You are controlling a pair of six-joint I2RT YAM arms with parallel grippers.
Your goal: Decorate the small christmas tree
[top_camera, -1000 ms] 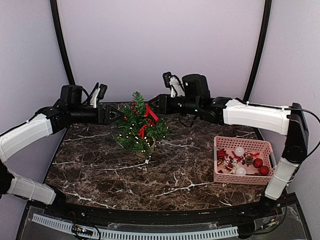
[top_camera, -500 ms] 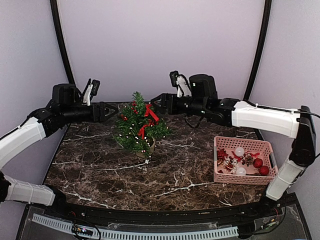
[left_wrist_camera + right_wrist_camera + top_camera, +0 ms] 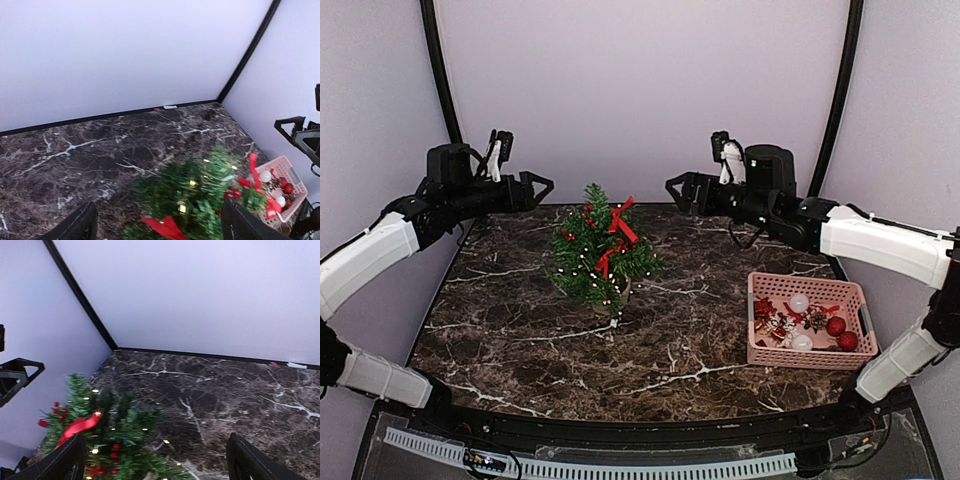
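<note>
Centre-rear of desk point(image 3: 520, 340): small christmas tree point(image 3: 598, 255) stands upright. Dark green, w/ red ribbon point(image 3: 620, 228) wound across upper branches. Small lit points + red berries are scattered thru the foliage. Base mostly hidden under lower branches in top view.

L arm: reaches in from left side. Left end effector point(image 3: 540, 188) is raised above desk, well left of tree, pointing toward it. Jaws are spread wide, nothing betw. them. L wrist view agrees: both fingers point(image 3: 75, 230) sit at bottom corners of frame, far apart. Tree appears blurred ahead betw. them, no contact.

R arm: mirror pose from right side. Right end effector point(image 3: 673, 193) is raised, well right of tree, facing it. Jaws likewise released, wide, empty. R wrist view: fingers point(image 3: 65, 460) at bottom corners, tree at lower left, apart from them.

Tree sits betw. the two end effectors, touched by neither.

Pink basket point(image 3: 802, 361) sits on right side of desk, just beside R arm's lower link, well apart from tree. Contents: red balls point(image 3: 836, 326), white balls point(image 3: 799, 303), plus other small red/dark ornaments, too small to ID.
</note>
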